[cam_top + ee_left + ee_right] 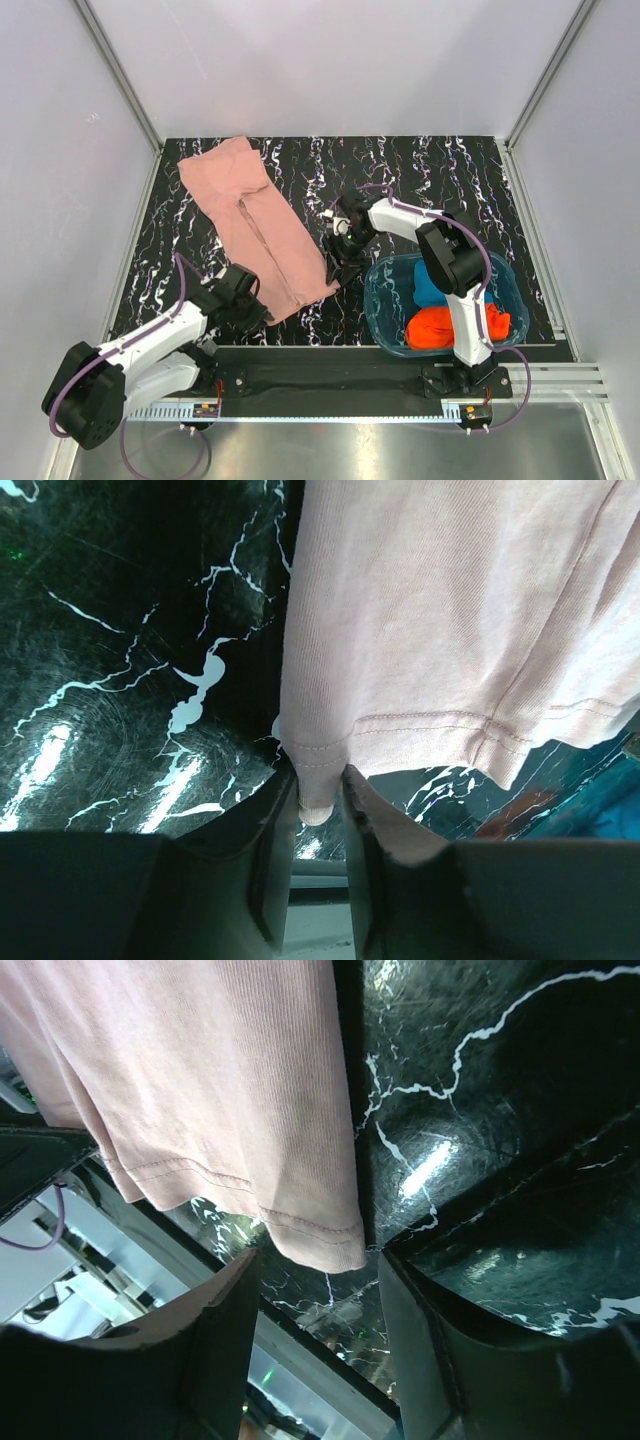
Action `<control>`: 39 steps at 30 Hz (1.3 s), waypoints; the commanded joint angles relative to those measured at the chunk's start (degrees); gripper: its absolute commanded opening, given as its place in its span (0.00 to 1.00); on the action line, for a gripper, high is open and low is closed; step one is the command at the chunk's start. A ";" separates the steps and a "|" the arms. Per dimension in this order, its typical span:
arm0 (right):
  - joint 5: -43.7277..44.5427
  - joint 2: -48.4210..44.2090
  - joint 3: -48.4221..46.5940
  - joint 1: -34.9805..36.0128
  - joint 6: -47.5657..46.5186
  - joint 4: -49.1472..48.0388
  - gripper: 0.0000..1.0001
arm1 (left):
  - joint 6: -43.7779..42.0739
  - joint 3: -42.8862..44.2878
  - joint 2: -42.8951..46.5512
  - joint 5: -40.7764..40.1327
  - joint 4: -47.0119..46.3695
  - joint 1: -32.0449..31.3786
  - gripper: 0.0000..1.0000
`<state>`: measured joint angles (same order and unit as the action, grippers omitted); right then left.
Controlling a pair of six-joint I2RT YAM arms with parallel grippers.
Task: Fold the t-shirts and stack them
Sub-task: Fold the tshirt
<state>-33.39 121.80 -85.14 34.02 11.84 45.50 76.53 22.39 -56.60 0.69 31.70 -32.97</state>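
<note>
The dusty-pink t-shirt (262, 222) lies in a long folded strip running diagonally from the back left toward the front middle of the table. My left gripper (260, 312) is at its near-left hem corner. In the left wrist view the left gripper (318, 785) is closing on that pink hem corner (318, 780). My right gripper (340, 260) is at the near-right hem corner. In the right wrist view the right gripper (318, 1262) is open, with the pink corner (315, 1235) just at the gap between its fingers. A blue t-shirt (430, 286) and an orange-red t-shirt (446, 328) lie in the tub.
The translucent blue plastic tub (385, 290) stands at the front right, close beside my right arm. The table is black marble-patterned (430, 185). White walls with metal rails enclose it at the back and sides.
</note>
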 commanded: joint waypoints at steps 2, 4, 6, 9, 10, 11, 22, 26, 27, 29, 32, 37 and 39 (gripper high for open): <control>0.52 0.99 2.79 -0.18 1.08 -3.57 0.57 | -1.12 -2.44 0.87 -2.45 1.78 -0.34 0.27; -0.27 0.90 3.58 -0.09 1.44 -4.19 0.57 | -1.03 -2.88 1.57 -2.53 1.70 -0.34 0.26; 0.07 0.81 4.19 -0.09 1.96 -5.06 0.57 | -1.21 -3.32 1.84 -2.53 1.43 -0.34 0.25; -0.01 1.51 4.20 -0.09 2.14 -5.33 0.54 | -1.82 -3.06 1.49 -2.62 1.35 -0.34 0.25; 0.16 1.69 4.11 -0.09 2.31 -5.33 0.52 | -2.00 -2.97 1.32 -2.54 1.26 -0.34 0.24; 0.34 1.95 4.02 -0.18 2.40 -5.33 0.49 | -2.26 -2.88 0.79 -2.53 1.26 -0.34 0.24; 0.43 -0.85 8.06 2.98 4.69 -6.65 0.00 | -8.68 1.94 0.26 -4.20 8.10 -0.34 0.01; -0.28 -4.80 13.23 5.61 7.58 -8.66 0.00 | -10.09 2.57 3.07 -4.64 13.02 -0.34 0.00; 0.25 -5.51 13.95 6.14 9.07 -9.19 0.00 | -10.09 2.31 3.94 -4.64 15.03 -0.34 0.00; 0.52 -7.53 15.61 7.64 10.57 -9.55 0.00 | -10.00 1.43 7.46 -4.12 16.98 -0.34 0.00; -0.19 -10.16 17.20 9.91 13.82 -10.07 0.00 | -9.91 0.37 14.81 -1.67 20.50 -0.34 0.00; -1.68 -13.60 17.56 11.77 16.90 -10.43 0.00 | -6.14 0.28 24.59 0.89 25.07 -0.34 0.00; -1.42 -14.75 15.37 11.77 16.91 -8.77 0.00 | -4.91 2.64 25.66 -0.24 26.91 -0.34 0.00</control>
<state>-35.40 111.70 -67.53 45.60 26.52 35.70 69.28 22.39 -32.36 0.23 54.61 -33.08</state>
